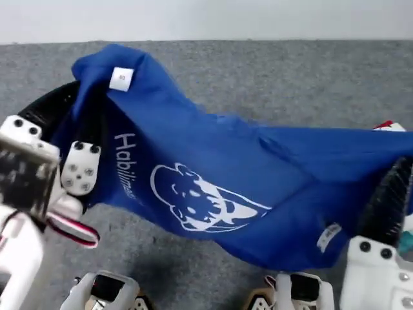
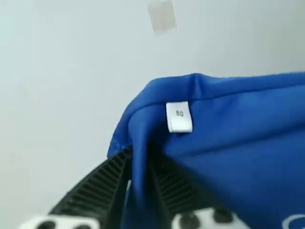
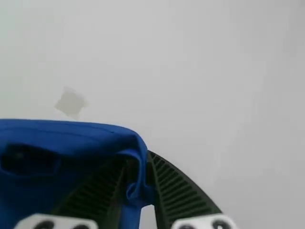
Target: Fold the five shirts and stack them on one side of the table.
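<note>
Hanging clear above the table (image 1: 290, 84), the blue shirt (image 1: 213, 168) spans side to side between both arms, left gripper (image 2: 139, 156) clamped on the end by the white tag (image 2: 179, 117), right gripper (image 3: 137, 163) pinching the opposite end.

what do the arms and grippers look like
The left arm and right arm are white plastic with dark screw holes. The left gripper and right gripper have black ribbed fingers. A red, white and black cable loops off the left arm.
</note>
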`<state>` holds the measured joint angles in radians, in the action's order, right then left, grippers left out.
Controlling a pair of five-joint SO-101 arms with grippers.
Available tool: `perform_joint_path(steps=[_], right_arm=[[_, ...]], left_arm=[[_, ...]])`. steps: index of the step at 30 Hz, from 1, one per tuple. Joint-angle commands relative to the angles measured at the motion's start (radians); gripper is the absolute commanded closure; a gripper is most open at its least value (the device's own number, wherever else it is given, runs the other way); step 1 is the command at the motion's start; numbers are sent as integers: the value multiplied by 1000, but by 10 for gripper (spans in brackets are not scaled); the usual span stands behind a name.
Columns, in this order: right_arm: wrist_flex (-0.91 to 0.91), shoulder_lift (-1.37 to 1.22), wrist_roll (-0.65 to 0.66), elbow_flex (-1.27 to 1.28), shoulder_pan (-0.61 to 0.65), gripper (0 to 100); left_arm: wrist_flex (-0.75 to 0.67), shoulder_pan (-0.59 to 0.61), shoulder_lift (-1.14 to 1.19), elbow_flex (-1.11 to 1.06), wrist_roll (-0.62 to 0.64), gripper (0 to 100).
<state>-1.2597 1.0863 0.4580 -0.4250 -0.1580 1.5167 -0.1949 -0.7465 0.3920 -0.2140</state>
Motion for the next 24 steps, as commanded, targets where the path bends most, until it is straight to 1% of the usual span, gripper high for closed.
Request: perform_joint_path(steps=[1, 6, 11, 13, 15, 19, 21, 24], right_arm=[[-16, -35, -11, 34, -19, 990], [-2, -102, -11, 196, -15, 990], [102, -209, -8, 376, -13, 990], [162, -260, -6, 433, -13, 990], [219, -317, -5, 480, -13, 990], [329, -455, -8, 520, 8, 990], [386, -526, -11, 517, 38, 990], [504, -607, -11, 517, 88, 990]], left_arm=[[-5, -2, 8, -61, -2, 986], [-21, -2, 12, -170, -6, 986], [-173, 0, 15, -371, -8, 986], [-281, 0, 15, -484, -8, 986], [-422, 29, 17, -608, -8, 986], [-753, 97, 41, -837, -8, 986], [-910, 117, 106, -905, -8, 986], [-1120, 140, 258, -929, -8, 986]])
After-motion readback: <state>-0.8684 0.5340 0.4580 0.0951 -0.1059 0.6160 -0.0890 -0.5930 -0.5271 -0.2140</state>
